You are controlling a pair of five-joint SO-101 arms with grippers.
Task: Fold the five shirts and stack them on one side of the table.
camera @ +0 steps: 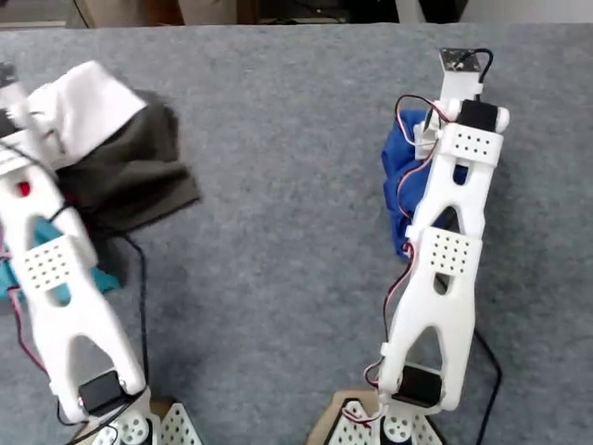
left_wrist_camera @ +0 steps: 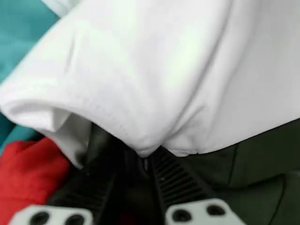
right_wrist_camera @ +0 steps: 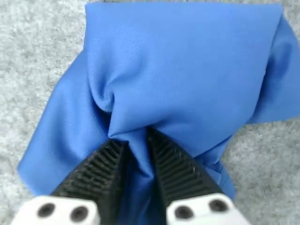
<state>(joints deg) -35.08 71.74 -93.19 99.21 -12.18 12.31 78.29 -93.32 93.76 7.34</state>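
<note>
High view: the right arm (camera: 454, 232) covers most of the blue shirt (camera: 397, 176); its outline cannot be traced. The left arm (camera: 56, 278) covers most of the teal shirt (camera: 107, 280) and nearly all of the red shirt (camera: 22, 190). The white shirt (camera: 88, 102) overlaps part of the dark shirt (camera: 130, 181).

Left wrist view: frame edges crop the white shirt, teal shirt and red shirt; their extent cannot be told.

Right wrist view: the fold pinched in the right gripper (right_wrist_camera: 136, 138) is hidden between the jaws.

Robotics lab or hobby workshop, bench (camera: 278, 306) covered in grey felt, white plastic left arm (camera: 57, 287) and right arm (camera: 449, 260), loose wires (camera: 143, 287)
</note>
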